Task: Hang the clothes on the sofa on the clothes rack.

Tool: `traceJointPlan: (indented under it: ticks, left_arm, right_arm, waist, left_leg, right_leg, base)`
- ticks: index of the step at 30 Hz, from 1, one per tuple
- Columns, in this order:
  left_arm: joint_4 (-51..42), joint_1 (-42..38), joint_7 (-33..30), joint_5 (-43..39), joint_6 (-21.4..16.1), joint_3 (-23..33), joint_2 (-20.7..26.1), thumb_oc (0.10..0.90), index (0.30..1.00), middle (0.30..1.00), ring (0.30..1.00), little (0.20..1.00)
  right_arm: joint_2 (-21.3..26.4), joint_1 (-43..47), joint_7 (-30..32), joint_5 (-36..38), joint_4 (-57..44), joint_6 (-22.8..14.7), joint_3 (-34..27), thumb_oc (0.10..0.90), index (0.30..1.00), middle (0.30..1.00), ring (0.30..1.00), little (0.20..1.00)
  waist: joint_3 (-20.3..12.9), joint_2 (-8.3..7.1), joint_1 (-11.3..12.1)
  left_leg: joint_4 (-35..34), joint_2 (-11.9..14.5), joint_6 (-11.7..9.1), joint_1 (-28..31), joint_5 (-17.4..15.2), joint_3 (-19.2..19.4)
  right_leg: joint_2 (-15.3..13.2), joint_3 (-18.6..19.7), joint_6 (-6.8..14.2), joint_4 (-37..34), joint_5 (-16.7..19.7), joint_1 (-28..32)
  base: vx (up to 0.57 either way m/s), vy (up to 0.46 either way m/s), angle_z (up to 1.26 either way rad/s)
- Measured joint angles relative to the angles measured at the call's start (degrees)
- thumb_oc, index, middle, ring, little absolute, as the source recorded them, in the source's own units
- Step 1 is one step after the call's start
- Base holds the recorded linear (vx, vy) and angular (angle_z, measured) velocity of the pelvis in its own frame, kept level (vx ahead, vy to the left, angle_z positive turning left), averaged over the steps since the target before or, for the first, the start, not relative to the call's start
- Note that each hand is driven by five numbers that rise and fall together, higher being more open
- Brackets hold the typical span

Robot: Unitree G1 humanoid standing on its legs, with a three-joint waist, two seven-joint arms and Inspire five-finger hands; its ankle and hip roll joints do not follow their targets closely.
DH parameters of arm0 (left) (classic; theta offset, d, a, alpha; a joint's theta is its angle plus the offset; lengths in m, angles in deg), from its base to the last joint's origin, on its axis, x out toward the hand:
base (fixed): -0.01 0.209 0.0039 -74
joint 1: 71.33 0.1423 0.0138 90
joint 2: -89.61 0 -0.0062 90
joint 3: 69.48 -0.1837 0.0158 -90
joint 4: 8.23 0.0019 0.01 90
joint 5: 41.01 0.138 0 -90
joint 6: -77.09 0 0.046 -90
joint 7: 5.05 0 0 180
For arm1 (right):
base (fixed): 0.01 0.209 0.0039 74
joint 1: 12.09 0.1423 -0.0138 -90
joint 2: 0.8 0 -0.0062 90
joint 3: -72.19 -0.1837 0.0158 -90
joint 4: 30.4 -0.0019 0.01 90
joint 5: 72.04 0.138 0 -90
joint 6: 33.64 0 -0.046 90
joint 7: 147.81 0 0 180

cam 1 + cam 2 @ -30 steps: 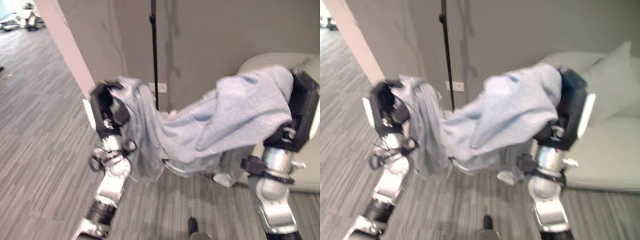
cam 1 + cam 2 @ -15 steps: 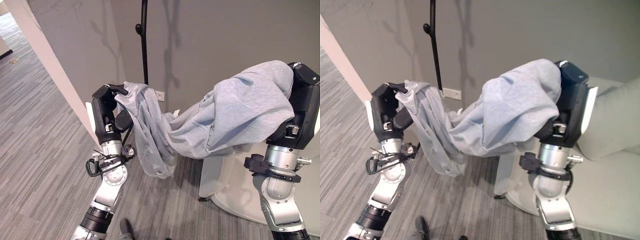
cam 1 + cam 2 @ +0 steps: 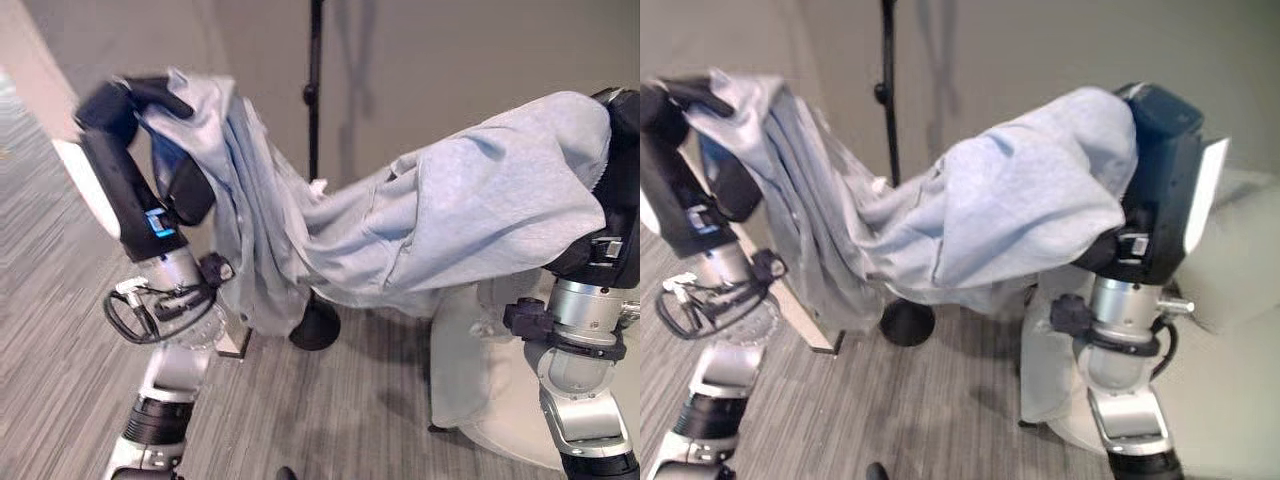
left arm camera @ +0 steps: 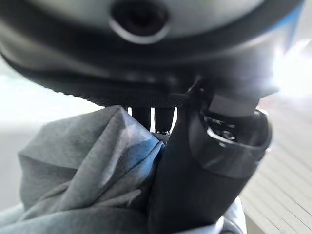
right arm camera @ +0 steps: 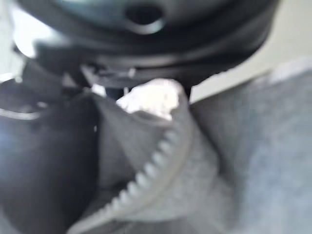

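— Two dark robot hands carry one light grey sweatshirt-cloth garment with a zipper (image 3: 440, 230), yes?
— Yes. It is stretched in the air between them, above the grey striped floor (image 3: 60, 330), and it sags in the middle.
— What does the left hand (image 3: 130, 110) do?
— It is raised high, and its fingers and thumb are curled round one end of the garment. In the left wrist view the thumb (image 4: 204, 170) presses a bunch of the grey cloth against the fingers. From this hand the cloth falls down in long folds.
— And the right hand (image 3: 1160, 180)?
— The other end of the garment lies over its top and hides the fingers in the head views. In the right wrist view the cloth with the zipper teeth (image 5: 146, 175) is gathered inside the hand, which is closed on it.
— Where is the thin black pole of the clothes rack (image 3: 314, 90)?
— It stands upright behind the garment, before the grey wall (image 3: 450, 60). Its round black base (image 3: 315, 328) is on the floor, under the sagging cloth. I cannot tell whether the garment touches the pole.
— And the pale rounded sofa (image 3: 500, 390)?
— It is low beside the right arm, partly behind it.
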Motion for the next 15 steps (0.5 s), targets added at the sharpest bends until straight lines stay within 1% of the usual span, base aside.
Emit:
traceJointPlan:
  ticks: [1,2,3,5,6,8,9,10,11,12,13,14,15]
  left_arm:
    - [0.38,-0.63,-0.89,-0.03,-0.02,0.71,0.23,0.4,0.3,0.3,0.3,0.3]
    - [1.08,-1.44,-1.58,-0.04,-0.02,1.04,0.42,0.4,0.3,0.3,0.3,0.3]
    - [3.26,-3.1,-2.07,-0.03,-0.06,0.79,1.7,0.4,0.3,0.3,0.3,0.3]
    - [6.71,-5.88,-1.84,-0.03,-0.01,-0.21,3.64,0.4,0.3,0.3,0.3,0.3]
    - [8.71,-7.68,-1.83,-0.04,0.01,-1.19,3.88,0.4,0.3,0.3,0.3,0.3]
    - [14.49,-13.24,-1.49,-0.12,0.88,-5.5,3.79,0.4,0.3,0.3,0.3,0.3]
    - [18.32,-17.16,-1.0,-0.13,1.51,-9.2,3.65,0.4,0.3,0.3,0.3,0.3]
    - [19.8,-19.05,0.02,-0.11,2.22,-11.25,3.6,0.4,0.3,0.3,0.3,0.3]
    - [21.73,-21.4,0.35,-0.12,2.24,-13.5,3.84,0.4,0.3,0.3,0.3,0.3]
    - [27.95,-28.06,0.97,-0.3,2.94,-19.04,6.63,0.4,0.3,0.3,0.3,0.3]
    - [29.62,-30.22,1.62,0.01,3.49,-20.83,7.72,0.4,0.3,0.3,0.3,0.3]
    - [29.66,-30.48,2.14,0.09,3.36,-20.45,8.81,0.4,0.3,0.3,0.3,0.3]
    - [29.76,-31.3,2.23,0.08,3.53,-20.19,9.54,0.4,0.3,0.3,0.3,0.3]
  right_arm:
    - [0.87,1.13,0.0,-0.08,1.53,0.0,0.02,0.4,0.3,0.3,0.3,0.3]
    - [2.14,2.5,0.01,-0.1,3.26,0.1,0.03,0.4,0.3,0.3,0.3,0.3]
    - [4.83,5.13,0.1,-0.59,6.73,0.55,0.07,0.4,0.3,0.3,0.3,0.3]
    - [6.92,8.03,0.55,-0.62,9.99,1.24,-0.01,0.4,0.3,0.3,0.3,0.3]
    - [7.07,9.14,0.94,-0.71,11.36,1.36,-0.01,0.4,0.3,0.3,0.3,0.3]
    - [7.82,10.27,1.76,-1.08,13.59,2.74,-0.05,0.4,0.3,0.3,0.3,0.3]
    - [10.34,10.29,1.8,-1.33,14.52,3.74,-0.07,0.4,0.3,0.3,0.3,0.3]
    - [12.36,10.32,1.79,-1.53,15.17,4.17,-0.07,0.4,0.3,0.3,0.3,0.3]
    - [14.73,10.58,1.98,-1.5,15.5,4.75,0.03,0.4,0.3,0.3,0.3,0.3]
    - [20.68,14.14,2.41,-1.52,18.5,5.13,2.53,0.4,0.3,0.3,0.3,0.3]
    - [22.1,16.43,2.84,-1.47,20.72,5.05,3.99,0.4,0.3,0.3,0.3,0.3]
    - [21.58,19.79,3.17,-1.1,22.92,5.16,6.33,0.4,0.3,0.3,0.3,0.3]
    - [21.56,20.89,3.35,-0.8,23.49,5.17,7.06,0.4,0.3,0.3,0.3,0.3]
  waist:
    - [-0.01,0.01,1.04]
    - [-0.01,0.01,1.58]
    - [-0.04,0.07,1.62]
    - [-0.05,0.09,1.28]
    - [-0.09,0.15,1.07]
    - [-0.18,1.38,0.26]
    - [-0.13,2.78,-0.87]
    - [-0.14,3.64,-1.91]
    - [0.28,4.06,-2.68]
    - [0.92,3.4,-5.82]
    - [1.01,3.32,-6.99]
    - [0.99,3.58,-6.86]
    - [1.12,3.31,-6.33]
  left_leg:
    - [-0.01,0.04,-0.06,0.15,-0.04,0.01]
    - [-0.03,0.1,-0.07,0.15,-0.04,0.03]
    - [-0.03,0.09,-0.07,0.17,-0.04,0.03]
    - [-0.04,-0.03,-0.29,0.29,-0.45,0.26]
    - [-0.11,-0.1,-0.39,0.43,-0.93,0.45]
    - [-0.37,0.14,0.34,0.65,-2.11,0.48]
    - [-0.37,0.06,0.81,1.0,-2.68,0.1]
    - [-0.34,-0.18,1.28,1.47,-2.98,0.01]
    - [0.04,-1.37,2.58,2.64,-3.42,-0.08]
    - [0.83,-4.21,4.86,4.56,-3.68,-0.98]
    - [0.58,-5.16,5.74,6.02,-4.48,-1.19]
    - [0.74,-5.6,6.44,7.05,-5.51,0.0]
    - [0.53,-6.03,5.76,7.65,-6.25,0.78]
  right_leg:
    - [0.13,-0.07,-0.01,0.09,-0.04,0.2]
    - [0.22,-0.1,-0.04,0.44,-0.02,0.19]
    - [0.25,-0.15,-0.04,0.46,-0.02,0.24]
    - [0.06,-0.06,-0.04,0.53,0.0,0.16]
    - [-0.02,0.02,-0.04,0.77,-0.01,0.15]
    - [-0.19,0.1,0.49,5.99,-0.75,-2.23]
    - [-0.93,0.15,1.31,12.93,-2.13,-5.01]
    - [-1.84,0.33,1.94,19.1,-2.9,-7.44]
    - [-3.16,2.04,2.4,28.29,-3.23,-11.5]
    - [-8.06,5.49,3.33,51.55,1.86,-22.32]
    - [-10.05,6.47,4.23,57.71,2.33,-26.25]
    - [-10.14,6.38,5.13,57.72,2.01,-28.53]
    - [-10.13,5.42,4.82,56.75,1.09,-30.05]
  base:
    - [0.11,0.105,0.08]
    - [0.11,0.131,0.03]
    - [0.13,0.162,-0.01]
    - [0.14,0.208,-0.07]
    - [0.11,0.227,-0.09]
    - [0.09,0.238,0.04]
    - [0.08,0.338,0.21]
    - [0.05,0.357,0.11]
    - [0.07,0.372,0.26]
    - [0.03,0.2,0.31]
    - [0.09,0.119,0.17]
    - [0.09,-0.014,-0.36]
    - [0.14,-0.055,-0.45]
